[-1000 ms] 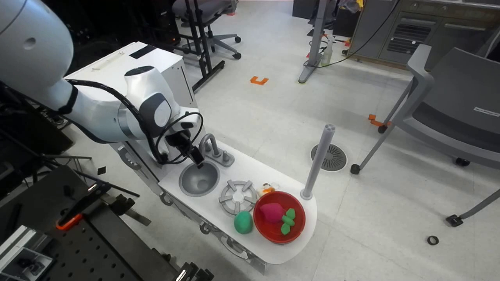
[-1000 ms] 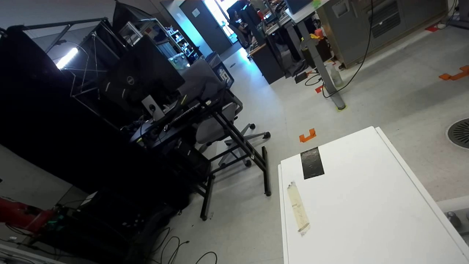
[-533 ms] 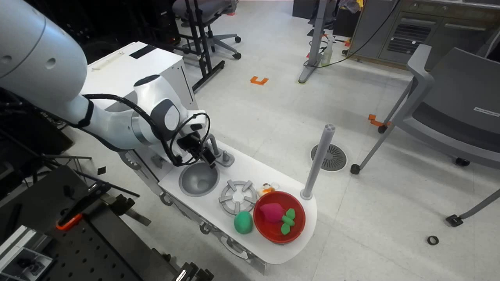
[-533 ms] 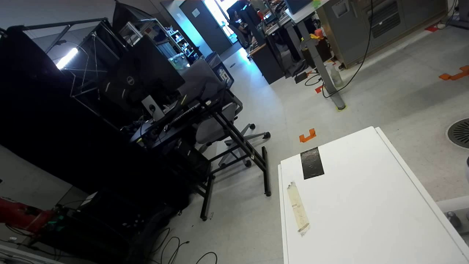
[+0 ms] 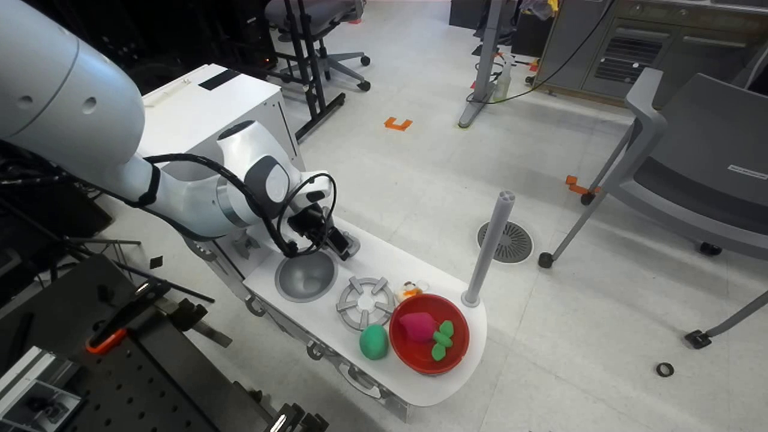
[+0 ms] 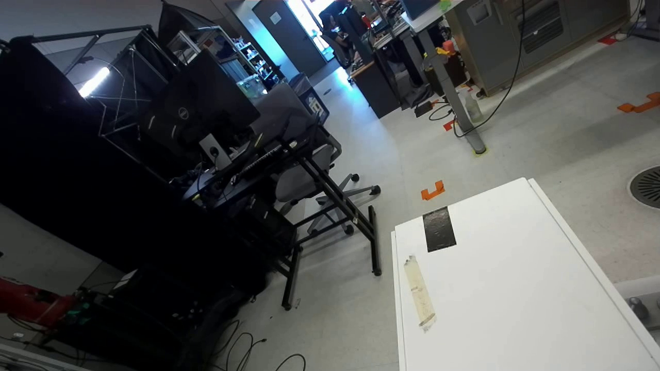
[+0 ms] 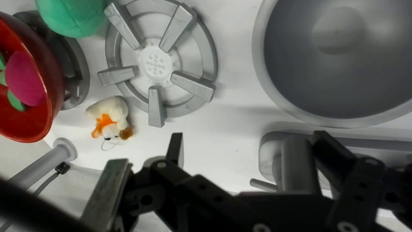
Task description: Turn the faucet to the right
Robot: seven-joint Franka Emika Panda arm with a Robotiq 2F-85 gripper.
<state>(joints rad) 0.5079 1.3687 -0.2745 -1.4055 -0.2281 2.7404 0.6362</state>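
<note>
The silver-grey faucet shows in the wrist view. Its thick spout stands between my open fingers, close against the right-hand finger; I cannot tell whether they touch. Its light base lies below the spout, partly covered by it and by the gripper. My gripper is wide open, with a broad gap between the spout and the left-hand finger. In an exterior view, the black gripper is over the faucet and hides most of it; only an end of the base shows beside the fingers.
The round grey basin is beside the faucet. A grey burner ring, a green ball, a red bowl holding pink and green toys, a small white-and-orange toy and a tall grey pole stand farther along the white counter.
In an exterior view, the arm and gripper have moved to the right and slightly down, from the basin's edge across the faucet. The faucet, clear to see before, is now mostly covered.
</note>
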